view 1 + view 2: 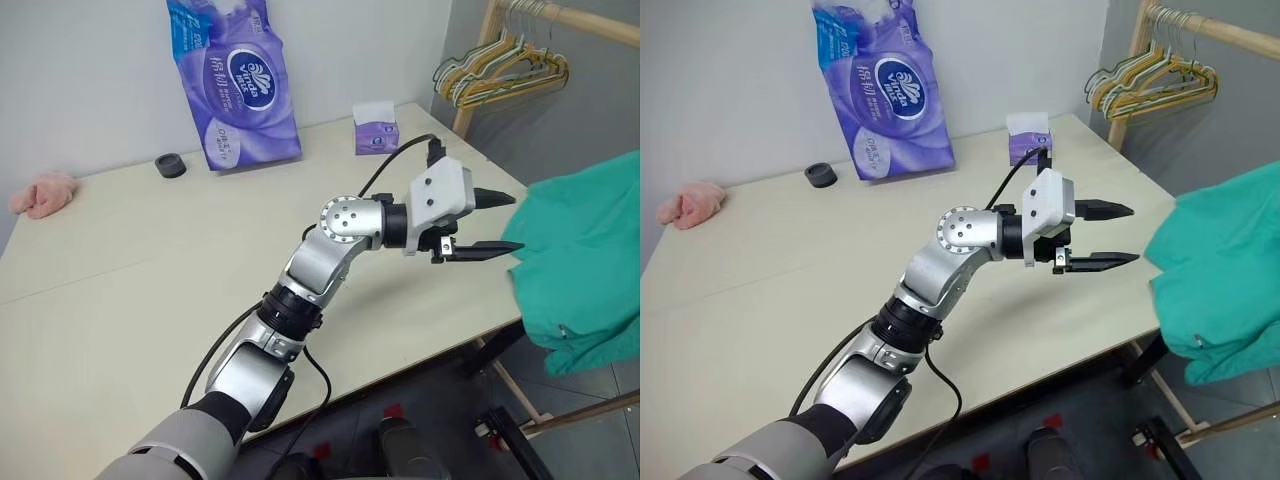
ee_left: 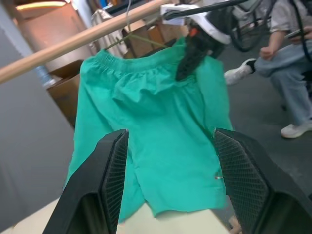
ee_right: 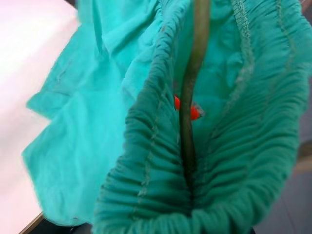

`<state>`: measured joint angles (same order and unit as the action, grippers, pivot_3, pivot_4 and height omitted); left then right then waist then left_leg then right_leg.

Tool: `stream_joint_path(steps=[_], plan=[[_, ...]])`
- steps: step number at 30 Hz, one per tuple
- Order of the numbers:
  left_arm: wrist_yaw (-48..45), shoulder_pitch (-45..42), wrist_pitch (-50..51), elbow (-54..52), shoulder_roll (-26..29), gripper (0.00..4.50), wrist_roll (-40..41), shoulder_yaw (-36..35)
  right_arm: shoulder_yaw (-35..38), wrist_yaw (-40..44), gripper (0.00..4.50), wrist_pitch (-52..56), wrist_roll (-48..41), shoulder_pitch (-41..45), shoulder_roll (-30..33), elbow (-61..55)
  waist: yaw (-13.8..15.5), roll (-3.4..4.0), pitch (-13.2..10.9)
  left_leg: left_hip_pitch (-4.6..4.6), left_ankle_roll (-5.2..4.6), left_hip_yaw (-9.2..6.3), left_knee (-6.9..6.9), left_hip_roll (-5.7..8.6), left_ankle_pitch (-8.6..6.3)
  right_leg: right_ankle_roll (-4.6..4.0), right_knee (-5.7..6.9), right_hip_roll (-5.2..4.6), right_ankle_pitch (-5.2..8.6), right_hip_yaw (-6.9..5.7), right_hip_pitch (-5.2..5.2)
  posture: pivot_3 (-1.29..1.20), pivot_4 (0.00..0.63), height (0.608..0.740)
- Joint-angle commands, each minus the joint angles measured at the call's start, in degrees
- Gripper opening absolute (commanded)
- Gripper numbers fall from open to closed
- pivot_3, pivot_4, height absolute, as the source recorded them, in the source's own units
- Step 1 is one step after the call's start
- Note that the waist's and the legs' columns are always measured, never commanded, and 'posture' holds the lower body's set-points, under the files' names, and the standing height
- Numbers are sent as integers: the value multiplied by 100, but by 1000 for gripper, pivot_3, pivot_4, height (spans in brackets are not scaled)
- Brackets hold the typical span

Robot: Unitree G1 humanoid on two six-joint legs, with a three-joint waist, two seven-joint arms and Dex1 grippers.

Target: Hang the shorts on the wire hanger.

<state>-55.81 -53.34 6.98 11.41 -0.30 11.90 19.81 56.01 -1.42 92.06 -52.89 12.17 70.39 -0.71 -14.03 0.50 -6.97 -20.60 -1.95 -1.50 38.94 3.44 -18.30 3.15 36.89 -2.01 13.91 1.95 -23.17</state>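
Count, head and wrist views:
- shorts [image 1: 585, 265], teal: 1, right edge of frame.
- wire hanger [image 3: 191, 102] inside the waistband: 1.
- bunched hangers [image 1: 500, 72] on rail, upper right: several, exact number unreadable.
- tissue packs: 2 — large purple [image 1: 232, 75], small box [image 1: 376, 128].
- pink cloth [image 1: 43, 194]: 1, left edge.
- black round item [image 1: 171, 165]: 1.
- person [image 2: 287, 58] seated: 1, left wrist view.

Bare table [image 1: 150, 260] (tissue pack [image 1: 235, 80] far back)

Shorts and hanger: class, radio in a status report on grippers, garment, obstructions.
Left gripper open, empty, beside shorts. Right gripper shut on shorts' waistband with wire hanger inside. Nothing in the way.
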Motion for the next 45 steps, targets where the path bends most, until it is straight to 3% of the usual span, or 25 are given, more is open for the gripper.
stream_joint_path(steps=[1, 6, 11, 17, 23, 39, 40, 45], plan=[[-40, -295, -277, 123, -146, 2966, -29, -20, -135, 12, 13, 44, 184, 412, 536, 687, -42, 4, -47, 4, -11, 17, 1, 1, -6, 10, -3, 0, -4, 18, 0, -418, 176, 740], [-14, -611, -573, 451, -445, 2966, 19, -108, -1011, 312, 13, -432, 962, 1346, 1108, 2197, -128, -4, -157, 10, -38, 73, 4, 3, -22, 49, -30, -1, -25, 70, -5, -416, 179, 740], [36, -735, -674, 538, -592, 2966, 27, -150, -2215, 1170, 13, -1231, 1578, 1875, 1585, 3543, -184, 6, -204, 5, -53, 80, -7, -1, -31, 55, -58, -2, -28, 79, -7, -358, 201, 740], [145, -888, -498, 544, -884, 2966, 221, -289, -3269, 2393, 13, -1724, 2137, 1916, 1810, 4362, -144, 11, -289, 4, -58, 91, -6, -1, -34, 70, -68, -2, -37, 94, -7, -322, 198, 740], [-40, -1031, 157, 362, -959, 2966, 792, -458, -3558, 2913, 13, -1829, 2463, 1991, 1725, 4409, -85, 6, -292, 3, -57, 88, -5, -4, -35, 77, -73, -3, -41, 93, -7, -308, 185, 740], [-38, -1052, 518, 13, -971, 2966, 1087, -496, -3809, 3386, 13, -2146, 3121, 2405, 1404, 4502, 87, 7, -291, 5, -54, 92, 3, -4, -35, 91, -71, -19, -52, 104, -7, -266, 165, 740], [-39, -1045, 513, 5, -965, 2966, 1083, -482, -3810, 3396, 548, -2160, 3151, 2413, 1399, 4494, 107, 7, -291, 6, -54, 94, 3, -4, -34, 91, -71, -19, -53, 106, -7, -266, 165, 740], [-24, -1031, 510, 4, -972, 2966, 1083, -470, -3646, 3416, 1791, -2059, 3210, 2435, 1412, 4328, 203, 14, -287, 9, -54, 112, 3, -2, -34, 94, -71, -18, -55, 123, -10, -269, 159, 740]])
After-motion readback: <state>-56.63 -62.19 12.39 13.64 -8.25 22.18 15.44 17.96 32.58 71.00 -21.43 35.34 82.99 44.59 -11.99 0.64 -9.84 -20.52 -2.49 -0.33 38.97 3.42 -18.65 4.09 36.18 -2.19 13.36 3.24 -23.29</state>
